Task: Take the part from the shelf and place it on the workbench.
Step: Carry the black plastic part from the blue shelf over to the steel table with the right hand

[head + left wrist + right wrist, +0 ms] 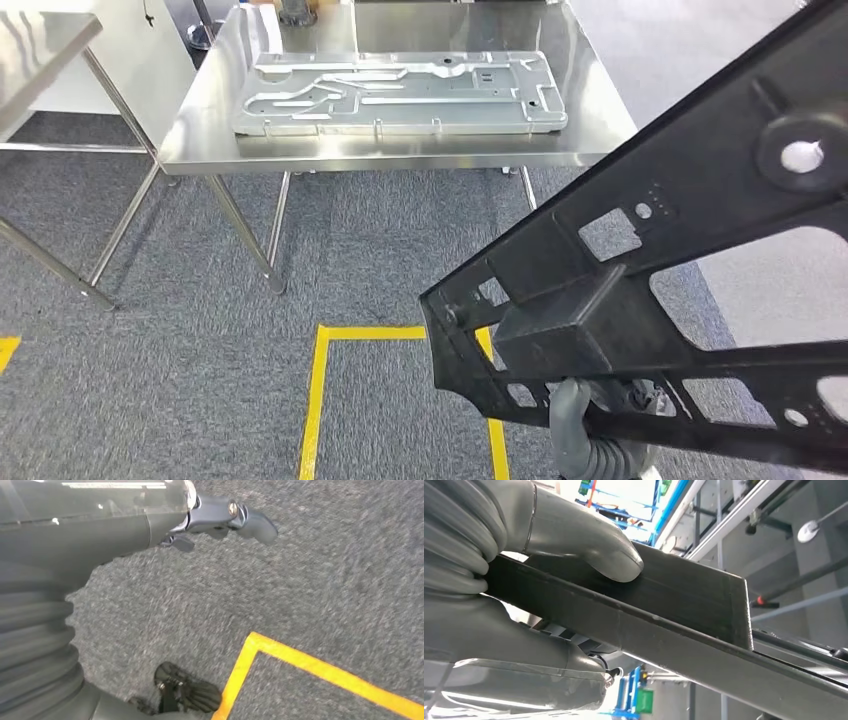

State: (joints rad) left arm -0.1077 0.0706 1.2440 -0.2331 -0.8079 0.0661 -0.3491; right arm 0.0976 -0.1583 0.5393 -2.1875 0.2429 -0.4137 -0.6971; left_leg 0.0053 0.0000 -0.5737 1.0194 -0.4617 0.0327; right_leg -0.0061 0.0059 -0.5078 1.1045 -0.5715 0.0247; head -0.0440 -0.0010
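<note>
The right hand grips the black plastic frame part, thumb pressed on one face and fingers under the other, holding it raised and tilted at the near right above the grey carpet. The left hand hangs over the carpet holding nothing, fingers apart. Yellow floor tape lies near. Farther off, a steel surface carries a grey metal panel.

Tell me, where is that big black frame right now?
The black frame fills the head view's right side, held by the right hand above the carpet, short of the workbench.
</note>
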